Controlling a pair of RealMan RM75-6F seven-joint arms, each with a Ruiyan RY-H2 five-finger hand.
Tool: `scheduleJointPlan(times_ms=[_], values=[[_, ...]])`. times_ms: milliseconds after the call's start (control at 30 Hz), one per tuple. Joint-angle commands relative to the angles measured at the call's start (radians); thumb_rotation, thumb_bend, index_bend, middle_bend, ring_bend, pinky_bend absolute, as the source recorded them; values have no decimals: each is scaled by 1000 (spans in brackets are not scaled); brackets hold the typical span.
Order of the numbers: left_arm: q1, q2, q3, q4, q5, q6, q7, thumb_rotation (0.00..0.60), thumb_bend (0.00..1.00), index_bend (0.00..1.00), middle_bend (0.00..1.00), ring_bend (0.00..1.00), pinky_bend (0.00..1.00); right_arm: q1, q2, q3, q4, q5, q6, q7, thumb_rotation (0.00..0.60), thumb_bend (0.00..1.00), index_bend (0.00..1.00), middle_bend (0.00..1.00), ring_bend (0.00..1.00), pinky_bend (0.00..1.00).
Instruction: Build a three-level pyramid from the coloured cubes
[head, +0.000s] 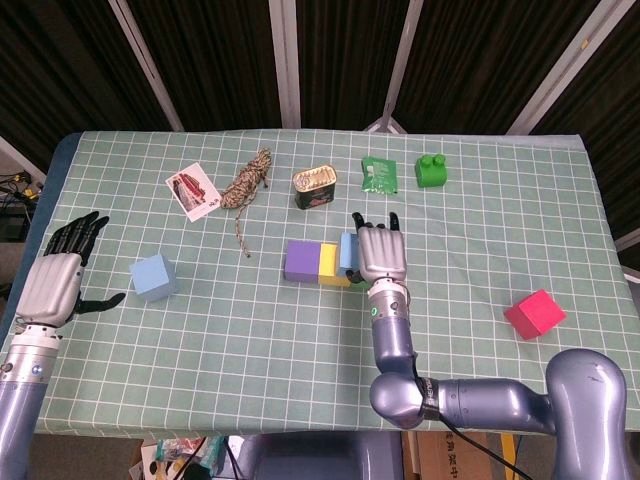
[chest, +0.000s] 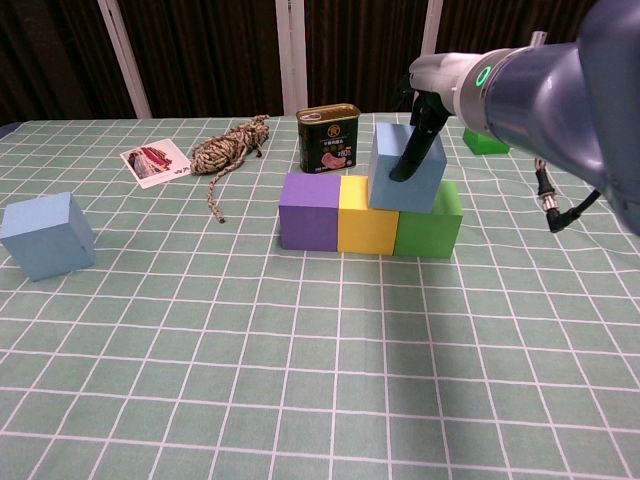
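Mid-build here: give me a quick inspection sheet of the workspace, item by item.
Surface: green checked tablecloth, flat.
Job's things: purple cube, yellow cube and green cube in a row; blue cube above the yellow-green seam; second blue cube and red cube loose.
Clutter: can, rope, card, green packet, green brick.
Hands: right hand holds the raised blue cube; left hand open, apart.
Cables: one hanging off the right arm.
Surroundings: dark curtains.
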Motion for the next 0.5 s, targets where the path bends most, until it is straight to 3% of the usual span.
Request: scheduleJointPlan(times_ms=[33,500], values=[[0,0,0,1,-1,0,1,600,81,0,0,0,59,-1,0,-3,1,-3,-4,1,600,229,160,528,361,0],[-1,-1,1,2,-4,-3,1,600,81,0,0,0,59,-8,-4,-7,10,-20,-19,22,600,229,132,463,336,0]])
